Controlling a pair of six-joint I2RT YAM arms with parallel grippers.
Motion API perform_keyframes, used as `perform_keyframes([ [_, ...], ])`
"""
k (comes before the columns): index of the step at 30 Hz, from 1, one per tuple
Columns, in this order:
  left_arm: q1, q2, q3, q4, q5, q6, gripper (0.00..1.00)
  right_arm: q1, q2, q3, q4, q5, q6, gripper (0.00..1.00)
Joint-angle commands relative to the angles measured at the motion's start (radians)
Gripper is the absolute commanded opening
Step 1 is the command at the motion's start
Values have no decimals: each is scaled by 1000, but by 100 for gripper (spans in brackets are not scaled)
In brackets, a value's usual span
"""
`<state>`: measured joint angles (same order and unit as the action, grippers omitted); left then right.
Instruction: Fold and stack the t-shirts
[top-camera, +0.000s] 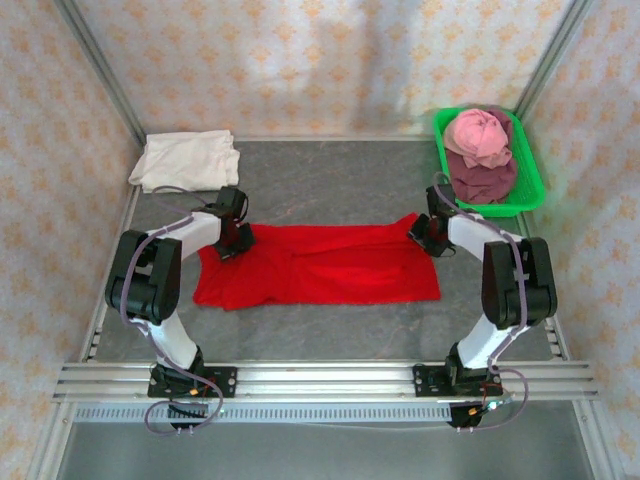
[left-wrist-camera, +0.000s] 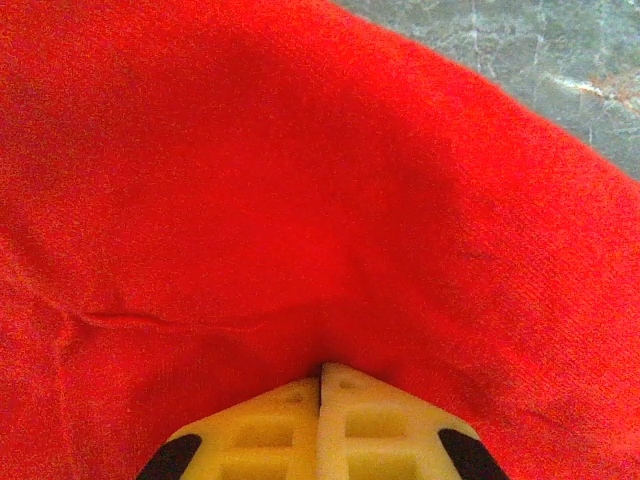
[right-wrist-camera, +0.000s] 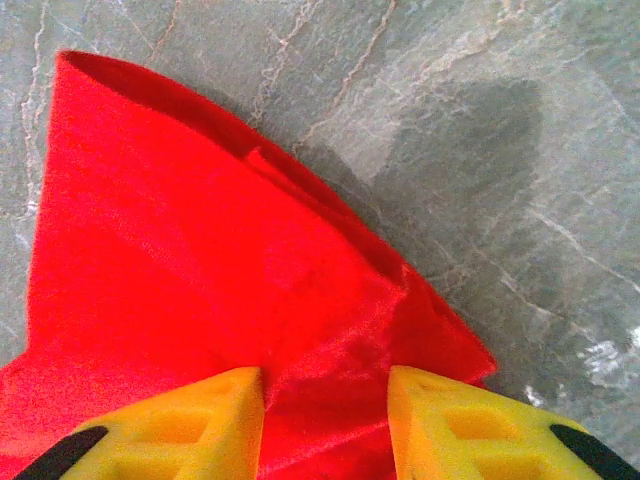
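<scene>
From above, a red t-shirt (top-camera: 320, 268) lies spread across the middle of the grey stone-look table (top-camera: 330, 175), with the left gripper (top-camera: 236, 243) at its far left corner and the right gripper (top-camera: 428, 236) at its far right corner, apparently placed to lift that edge for a fold. A folded cream t-shirt (top-camera: 187, 160) waits at the far left, likely the start of the stack. A pink t-shirt (top-camera: 478, 135) and a maroon t-shirt (top-camera: 485, 180) sit heaped in a green tray (top-camera: 528, 180) at the far right, and pale patterned walls (top-camera: 300, 60) close in the table. At the left wrist, the yellow fingers are pressed together, pinching the red cloth (left-wrist-camera: 300, 180). At the right wrist, the fingers stand apart, straddling a raised fold of the shirt's corner (right-wrist-camera: 180, 250) above bare table (right-wrist-camera: 480, 150).
</scene>
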<state>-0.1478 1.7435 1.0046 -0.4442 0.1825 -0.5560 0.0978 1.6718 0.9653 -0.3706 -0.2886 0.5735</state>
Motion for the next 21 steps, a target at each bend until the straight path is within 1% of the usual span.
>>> perform_keyframes([
  [1,1,27,-37,-8,19,6,0,9,7,-3,14,19,17,38],
  [7,1,33,-44,-2,27,5,0,11,65,10,66,16,30,37],
  [11,2,31,-48,3,27,2,0,14,71,15,84,19,34,36],
  [14,1,33,-51,6,28,2,0,13,65,16,83,24,36,30],
  [17,1,36,-48,6,29,1,0,14,49,16,71,29,36,19],
  [19,1,39,-49,9,30,1,0,14,35,13,65,36,35,15],
  [21,1,42,-47,8,31,2,0,14,21,15,51,45,34,15],
])
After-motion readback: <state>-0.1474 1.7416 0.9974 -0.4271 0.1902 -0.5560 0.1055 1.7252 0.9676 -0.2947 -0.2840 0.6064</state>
